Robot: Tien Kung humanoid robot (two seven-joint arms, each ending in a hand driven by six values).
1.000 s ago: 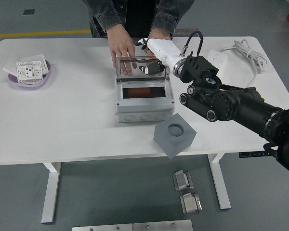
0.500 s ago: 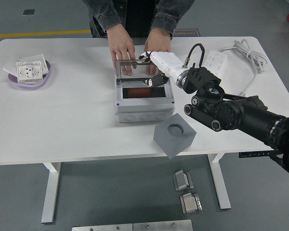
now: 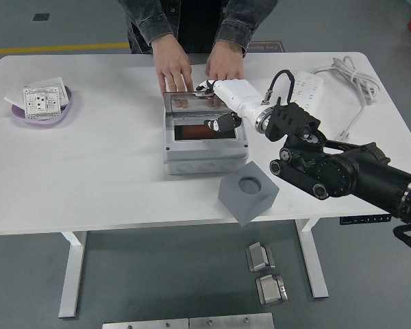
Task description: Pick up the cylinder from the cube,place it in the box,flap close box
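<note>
The grey box stands at the table's middle, and a reddish-brown cylinder lies inside it. Its clear lid leans forward over the opening, partly lowered. My right hand, white with dark fingertips, reaches in from the right and grips the lid's right edge, fingers behind it and thumb in front. The grey cube, with an empty round hole on top, sits near the table's front edge. A person at the far side rests one hand on the box's back edge and the other hand beside it.
A purple bowl holding a white socket plate sits at the far left. A white power strip and its coiled cable lie at the back right, behind my right arm.
My right hand has drawn the lid forward and down, from nearly upright to leaning over the opening. The arm has shifted nearer and lower. The person's hands stay on the box.
</note>
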